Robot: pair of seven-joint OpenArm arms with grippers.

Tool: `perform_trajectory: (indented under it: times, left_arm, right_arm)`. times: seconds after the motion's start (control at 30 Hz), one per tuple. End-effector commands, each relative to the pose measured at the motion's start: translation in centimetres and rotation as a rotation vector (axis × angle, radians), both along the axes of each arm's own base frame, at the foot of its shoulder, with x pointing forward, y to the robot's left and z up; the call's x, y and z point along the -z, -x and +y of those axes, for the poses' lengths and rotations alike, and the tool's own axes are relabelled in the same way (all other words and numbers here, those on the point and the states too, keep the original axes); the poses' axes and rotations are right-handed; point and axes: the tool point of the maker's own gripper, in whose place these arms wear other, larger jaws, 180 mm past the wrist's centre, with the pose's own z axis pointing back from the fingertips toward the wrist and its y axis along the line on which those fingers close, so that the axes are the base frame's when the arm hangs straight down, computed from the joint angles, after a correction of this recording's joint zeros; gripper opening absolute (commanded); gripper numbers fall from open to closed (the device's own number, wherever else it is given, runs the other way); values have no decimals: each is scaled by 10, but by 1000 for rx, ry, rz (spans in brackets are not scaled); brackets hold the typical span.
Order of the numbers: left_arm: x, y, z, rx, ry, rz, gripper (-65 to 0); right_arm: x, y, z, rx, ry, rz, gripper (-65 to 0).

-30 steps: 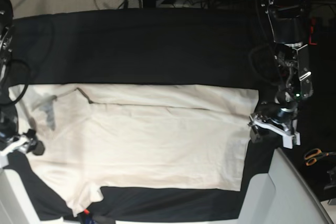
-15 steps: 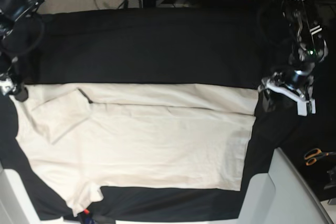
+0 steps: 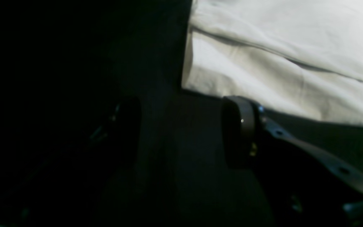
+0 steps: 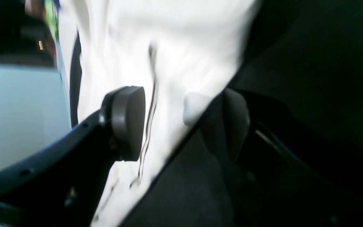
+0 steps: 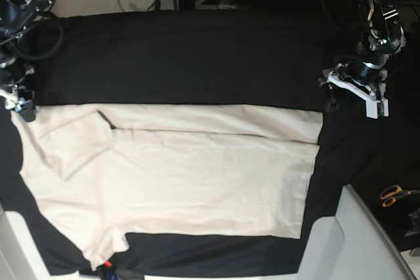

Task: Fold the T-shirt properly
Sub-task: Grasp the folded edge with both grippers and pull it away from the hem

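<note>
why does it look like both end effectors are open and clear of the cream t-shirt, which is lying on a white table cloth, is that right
Not quite: the table cloth is black, not white, as the base view shows. The rest holds: the left end effector and right end effector are both open and hold nothing, and the cream T-shirt lies partly folded on the cloth.

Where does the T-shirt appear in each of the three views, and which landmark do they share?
Base view: the T-shirt lies partly folded across the lower middle, on the black cloth.
Left wrist view: it fills the upper right, beyond the open left gripper.
Right wrist view: a blurred pale band runs from top centre to bottom left, partly between the open right gripper pads.
Shared landmark: the shirt's edge against the black cloth.
</note>
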Motion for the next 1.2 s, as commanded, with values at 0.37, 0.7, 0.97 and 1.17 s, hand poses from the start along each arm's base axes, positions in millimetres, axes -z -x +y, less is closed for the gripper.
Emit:
perform_trajectory:
  times: [0.37,0.7,0.97,1.17]
  left_arm:
    - [8,2,-16,-28,64,-14,-260]
    - [13,6,-16,-32,68,1,-260]
    - [21,8,-12,-138,275,-30,-253]
    - [39,7,12,-290,419,-44,-253]
  right_arm:
    - [-1,-14,-28,29,-7,35,-281]
    - [-6,-35,-11,-57,10,31,-302]
    - [-5,-33,-10,-64,12,38,-642]
    - [-3,-30,-10,-65,13,45,-645]
